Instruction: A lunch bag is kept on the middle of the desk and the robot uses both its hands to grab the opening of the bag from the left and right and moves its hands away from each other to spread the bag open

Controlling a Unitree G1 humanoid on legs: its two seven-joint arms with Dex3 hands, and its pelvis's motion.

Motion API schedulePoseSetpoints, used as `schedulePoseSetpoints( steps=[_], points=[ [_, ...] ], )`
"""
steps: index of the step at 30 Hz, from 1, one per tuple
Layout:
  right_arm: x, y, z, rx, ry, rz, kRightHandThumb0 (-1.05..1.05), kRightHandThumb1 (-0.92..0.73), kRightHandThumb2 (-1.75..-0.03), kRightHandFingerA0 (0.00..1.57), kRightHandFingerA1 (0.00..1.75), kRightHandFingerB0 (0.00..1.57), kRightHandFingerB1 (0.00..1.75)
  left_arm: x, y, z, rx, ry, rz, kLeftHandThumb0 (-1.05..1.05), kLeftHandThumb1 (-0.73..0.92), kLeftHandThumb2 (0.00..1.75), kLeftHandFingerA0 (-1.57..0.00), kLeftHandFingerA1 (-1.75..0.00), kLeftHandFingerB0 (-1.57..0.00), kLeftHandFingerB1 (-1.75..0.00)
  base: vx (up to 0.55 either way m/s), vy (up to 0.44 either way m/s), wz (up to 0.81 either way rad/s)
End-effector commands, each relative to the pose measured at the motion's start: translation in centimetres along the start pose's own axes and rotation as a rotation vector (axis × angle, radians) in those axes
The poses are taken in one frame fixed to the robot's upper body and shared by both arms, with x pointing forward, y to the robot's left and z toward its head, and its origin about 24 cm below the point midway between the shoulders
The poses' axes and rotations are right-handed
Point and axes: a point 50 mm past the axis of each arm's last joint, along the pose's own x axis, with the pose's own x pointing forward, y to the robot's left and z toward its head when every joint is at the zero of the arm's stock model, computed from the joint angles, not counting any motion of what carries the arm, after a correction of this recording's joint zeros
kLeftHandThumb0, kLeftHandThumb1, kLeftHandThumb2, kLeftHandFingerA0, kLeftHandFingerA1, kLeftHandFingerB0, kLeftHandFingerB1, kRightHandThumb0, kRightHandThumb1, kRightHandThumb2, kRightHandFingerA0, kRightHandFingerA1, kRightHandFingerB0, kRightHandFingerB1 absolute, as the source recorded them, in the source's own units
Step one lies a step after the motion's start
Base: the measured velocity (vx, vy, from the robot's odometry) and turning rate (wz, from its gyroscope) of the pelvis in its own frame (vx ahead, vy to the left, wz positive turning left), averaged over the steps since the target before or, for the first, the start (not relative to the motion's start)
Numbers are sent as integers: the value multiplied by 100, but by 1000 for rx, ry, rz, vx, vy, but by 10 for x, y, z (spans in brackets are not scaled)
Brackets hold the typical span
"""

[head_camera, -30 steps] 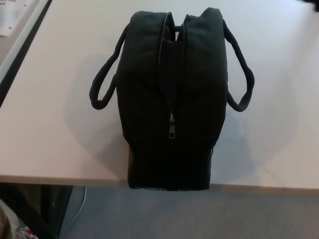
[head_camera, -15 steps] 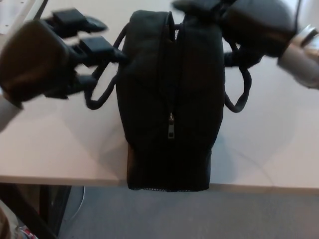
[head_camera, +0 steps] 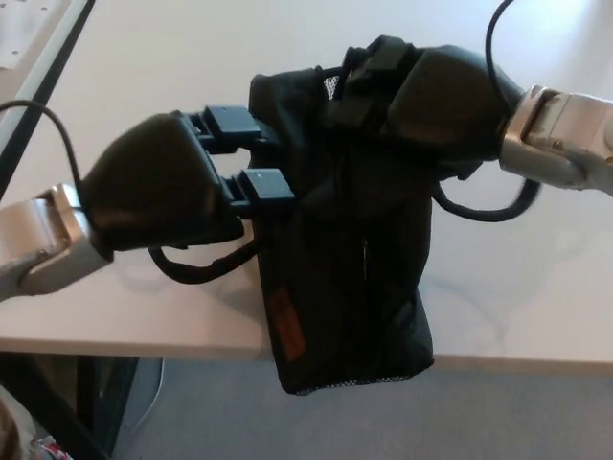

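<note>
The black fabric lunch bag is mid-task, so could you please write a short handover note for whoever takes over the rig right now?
Left hand: pressed against the left side of the black fabric lunch bag near its top; whether the fingers have closed on the fabric cannot be seen.
Right hand: on the bag's top right, by the opening; grip likewise unclear.
Bag: on the pale desk, tilted, its near end hanging over the front edge. The zipper looks parted along most of the bag's top.
Done: both hands are at the bag.
Left: confirm both grips, then pull the hands apart to spread the opening.
</note>
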Motion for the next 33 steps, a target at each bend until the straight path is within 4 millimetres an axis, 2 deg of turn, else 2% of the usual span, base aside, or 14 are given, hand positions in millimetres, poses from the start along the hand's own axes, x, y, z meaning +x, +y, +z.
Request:
schedulePoseSetpoints(
  steps=[1,12,15,16,20,21,23,24,25,26,27,28,32,33],
  points=[
    [4,21,22,-176,-215,82,-51,-65,-60,61,56,57,41,23,-10,29,81,-281,148,-11,55,57,-50,-41,-77,-80,0,0,0],
    [23,15,35,-175,-233,33,-37,-57,-56,64,106,64,66,36,-38,59,-34,-295,162,-15,53,56,-50,-43,-77,-75,0,0,0],
    [26,11,36,-163,-230,12,-39,-58,-58,72,116,70,67,33,-58,69,-107,-250,159,-16,51,56,-77,-52,-83,-67,0,0,0],
    [25,11,36,-123,-223,3,-40,-53,-58,78,125,76,76,30,-67,74,-155,-214,159,-20,53,56,-99,-75,-90,-70,0,0,0],
    [22,10,33,-105,-206,-21,-40,-56,-57,86,121,80,76,20,-84,82,-184,-129,153,-21,47,77,-106,-139,-93,-96,0,0,0],
    [19,10,30,-73,-180,-50,-39,-55,-58,95,136,88,89,10,-93,86,-224,-56,151,-17,23,116,-101,-173,-83,-157,0,0,0],
    [16,10,27,-38,-152,-88,-37,-54,-59,98,144,88,106,1,-100,88,-243,9,152,-19,22,108,-131,-141,-113,-133,0,0,0],
    [11,10,22,-7,-126,-112,-36,-56,-61,94,156,85,120,-8,-106,89,-267,85,157,-10,25,121,-100,-175,-80,-175,0,0,0],
    [6,10,18,19,-102,-129,-36,-56,-61,94,156,85,120,-17,-111,91,-295,163,161,-10,25,121,-100,-175,-80,-175,0,0,0],
    [0,10,13,64,-71,-158,-33,-52,-60,93,159,85,127,-27,-116,91,-321,235,151,-13,35,112,-129,-148,-115,-140,0,0,0],
    [-2,10,12,82,-59,-170,-33,-52,-60,93,159,85,127,-30,-117,90,-330,260,148,-13,35,112,-129,-148,-115,-140,0,0,0],
    [-12,9,5,92,-41,-193,-34,-52,-59,90,167,78,145,-46,-121,89,-369,336,117,-9,39,120,-96,-175,-80,-171,0,0,0],
    [-37,11,-12,125,21,-217,-28,-55,-58,90,167,76,156,-86,-125,86,-387,468,66,-7,34,131,-99,-174,-88,-159,0,0,0],
    [-55,15,-20,141,52,-219,-26,-55,-57,84,169,73,155,-106,-124,87,-387,511,25,-13,39,118,-128,-141,-108,-126,0,0,0]
  ],
)
